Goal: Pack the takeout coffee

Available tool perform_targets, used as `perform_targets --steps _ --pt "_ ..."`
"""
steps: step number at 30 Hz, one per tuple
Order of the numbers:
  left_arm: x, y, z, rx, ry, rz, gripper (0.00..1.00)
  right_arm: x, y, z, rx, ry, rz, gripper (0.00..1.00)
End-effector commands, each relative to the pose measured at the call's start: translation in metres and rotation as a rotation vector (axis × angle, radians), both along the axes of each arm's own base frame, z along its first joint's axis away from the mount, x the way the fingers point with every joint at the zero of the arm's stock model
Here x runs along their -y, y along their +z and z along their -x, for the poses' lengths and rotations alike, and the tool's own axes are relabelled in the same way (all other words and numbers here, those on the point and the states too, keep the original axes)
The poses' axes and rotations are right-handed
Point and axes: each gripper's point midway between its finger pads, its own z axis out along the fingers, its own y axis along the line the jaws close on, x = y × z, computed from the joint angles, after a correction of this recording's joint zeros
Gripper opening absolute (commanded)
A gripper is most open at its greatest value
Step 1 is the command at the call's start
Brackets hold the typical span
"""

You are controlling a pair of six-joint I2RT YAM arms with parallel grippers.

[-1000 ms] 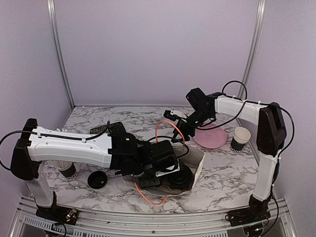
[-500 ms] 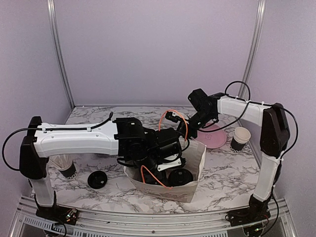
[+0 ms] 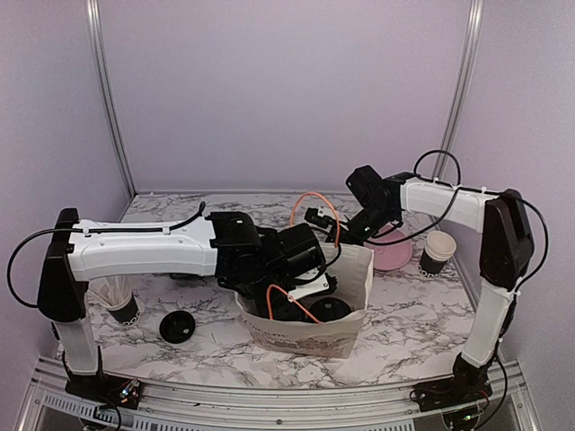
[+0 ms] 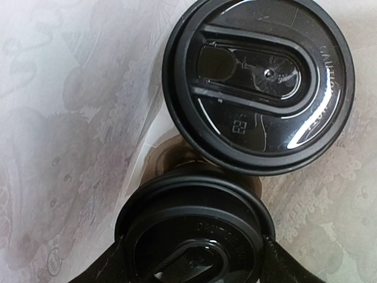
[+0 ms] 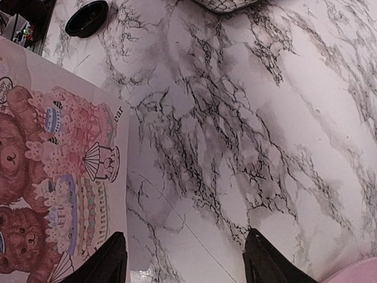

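Left gripper [image 4: 194,250] is seen lowered inside the paper bag [image 3: 305,334], its fingers [image 4: 115,259] pressed against opposite sides of a lidded cup [image 4: 188,206], so the cup is gripped. This cup is shown lid-up on the bag floor. A second lidded cup [image 4: 259,82] is seen just beside it inside the same bag, also lid-up; contact between the two cannot be told. White lettering is visible on the second lid's rim.

The bag is stood upright at the near centre of the marble table [image 3: 413,314], mouth open. One orange handle loop [image 3: 312,194] is raised above its far edge.

Right gripper [image 5: 185,234] is held at the bag's far right edge, near that loop. Its jaws are spread wide with nothing between them, and only bare table is seen under them. The bag's printed side, with teddy bears, is seen to one side of that wrist view.

A pink plate [image 3: 391,251] is placed right of the bag, partly hidden by the right arm. An open cup [image 3: 437,250], black with a white inside, is stood just right of the plate. A loose lid [image 3: 177,326] is lying on the table left of the bag, near edge. A cup of straws [image 3: 119,303] is stood further left, partly hidden under the left arm
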Motion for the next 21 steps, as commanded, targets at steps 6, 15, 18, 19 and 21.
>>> perform_targets --steps 6,15,18,19,21 --pt "0.006 -0.011 -0.013 0.038 -0.01 0.049 0.49 0.002 0.018 0.003 -0.001 -0.01 -0.036 0.66" --pt "0.007 0.019 -0.004 -0.001 -0.005 0.11 0.86 0.002 0.02 0.009 -0.014 0.0 -0.042 0.66" --pt "0.009 0.024 -0.002 -0.009 -0.012 0.122 0.99 0.003 0.02 0.009 -0.015 0.004 -0.041 0.66" --pt "0.009 0.026 -0.003 -0.005 -0.011 0.124 0.99 0.003 0.02 0.009 -0.016 0.004 -0.04 0.66" --pt "0.011 0.03 -0.004 -0.002 -0.011 0.129 0.99 0.003 0.019 0.009 -0.015 0.005 -0.04 0.66"
